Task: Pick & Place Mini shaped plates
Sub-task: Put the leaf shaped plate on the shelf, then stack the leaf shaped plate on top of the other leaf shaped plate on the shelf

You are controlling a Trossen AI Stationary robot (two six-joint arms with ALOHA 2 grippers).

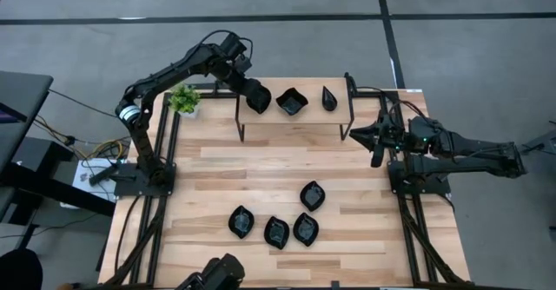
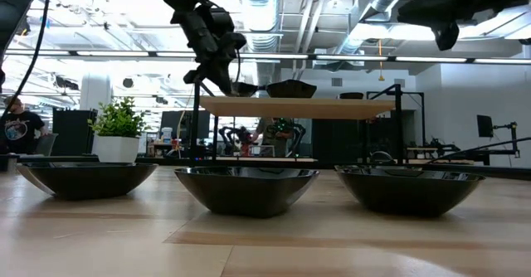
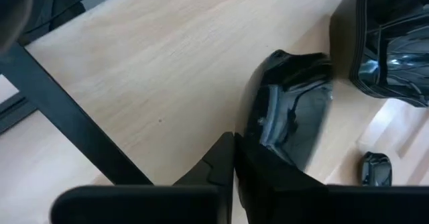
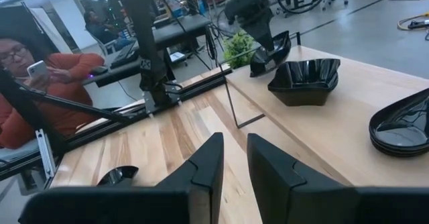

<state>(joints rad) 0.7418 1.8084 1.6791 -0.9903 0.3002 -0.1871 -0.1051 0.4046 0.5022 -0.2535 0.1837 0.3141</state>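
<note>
The mini shaped plates are glossy black dishes. Several lie on the table's near half (image 1: 276,231), three of them big in the low view (image 2: 247,186). A wavy square dish (image 1: 292,102) and a teardrop dish (image 1: 329,98) rest on a raised wooden shelf (image 1: 295,121) at the far side. My left gripper (image 1: 258,96) is over the shelf's left end, shut on another dish (image 3: 291,110). My right gripper (image 4: 234,163) hovers off the shelf's right end with a narrow gap between its fingers, holding nothing. My left gripper pinches the dish by its rim (image 3: 258,127) between the two fingers (image 3: 218,160), slanting down from the table's left. The dish sits tilted in the hold (image 4: 271,53), its low side at the shelf top; whether it rests there, I cannot tell.
A small green plant in a white pot (image 1: 184,99) stands just left of the shelf, close under my left arm. The shelf's black frame legs (image 1: 240,125) stand on the table. Bare wood lies between the shelf and the near dishes (image 1: 261,164). A person (image 4: 40,63) is beyond the table.
</note>
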